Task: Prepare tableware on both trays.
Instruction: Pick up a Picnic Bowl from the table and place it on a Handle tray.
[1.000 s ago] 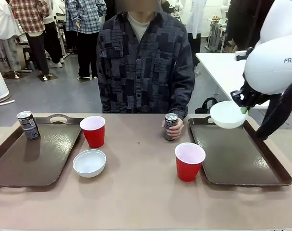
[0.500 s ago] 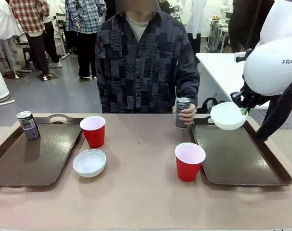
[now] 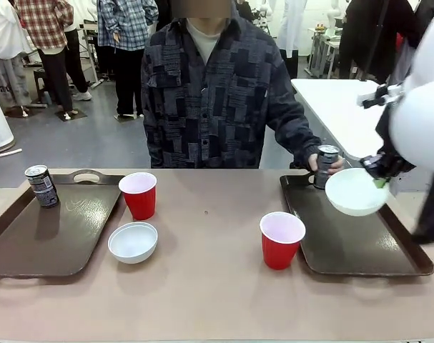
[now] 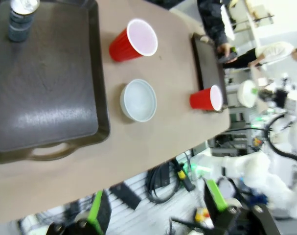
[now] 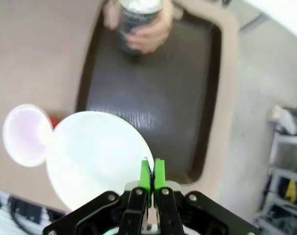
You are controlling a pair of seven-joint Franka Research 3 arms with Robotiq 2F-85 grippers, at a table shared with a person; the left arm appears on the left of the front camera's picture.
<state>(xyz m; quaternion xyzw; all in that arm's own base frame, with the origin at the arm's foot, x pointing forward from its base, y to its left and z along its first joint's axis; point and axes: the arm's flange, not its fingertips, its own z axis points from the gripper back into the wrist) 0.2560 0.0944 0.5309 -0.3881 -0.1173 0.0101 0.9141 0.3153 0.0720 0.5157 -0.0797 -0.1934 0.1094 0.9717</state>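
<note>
1. The right claw (image 5: 152, 172) pinches the thin rim of a smooth, round white bowl (image 3: 356, 191) with its green pads almost together. The bowl hangs tilted at the right of the front picture, above the right tray (image 3: 345, 246).
2. That tray is dark brown plastic with a slight sheen, rectangular, with a raised rim and rounded corners.
3. At its upper-left corner a person's hand (image 3: 336, 166) wraps a slim dark can (image 3: 325, 164) with a silver top. Its print is too small to read.
4. The left claw (image 4: 155, 208) stands wide and holds nothing, at the bottom of its wrist picture.
5. The left tray (image 3: 31, 243), at lower left, has a cut-out handle and carries a second can (image 3: 41, 186) whose dark label is unreadable.
6. On the matte tan table (image 3: 202, 293) between the trays stand a left red cup (image 3: 139, 194), a right red cup (image 3: 282, 240) and a second bowl (image 3: 133, 241).
</note>
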